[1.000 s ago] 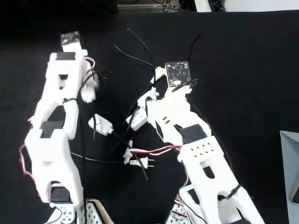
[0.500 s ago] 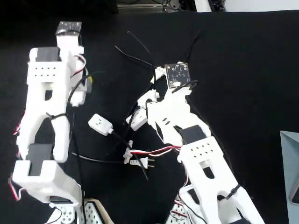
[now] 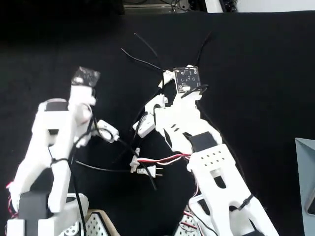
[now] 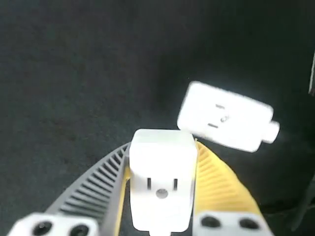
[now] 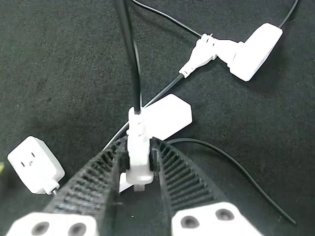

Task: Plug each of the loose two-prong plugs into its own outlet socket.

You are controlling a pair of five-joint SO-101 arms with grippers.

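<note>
My left gripper is shut on a white outlet socket, its slots facing the camera. Just beyond it a second white socket lies on the black cloth; the high view shows that socket beside my left gripper. My right gripper is shut on a white two-prong plug with a black cord, right above a white socket block. Another socket lies to one side. Farther off, a plug sits at a socket. A loose plug lies mid-table.
Thin black cords trail across the black cloth between and beyond the arms. Red and white servo wires hang by the right arm. A grey object stands at the right edge. A perforated board sits at the near edge.
The left arm has folded back toward the near side, bringing its held socket down beside the socket lying on the cloth. The right arm has stayed still.
</note>
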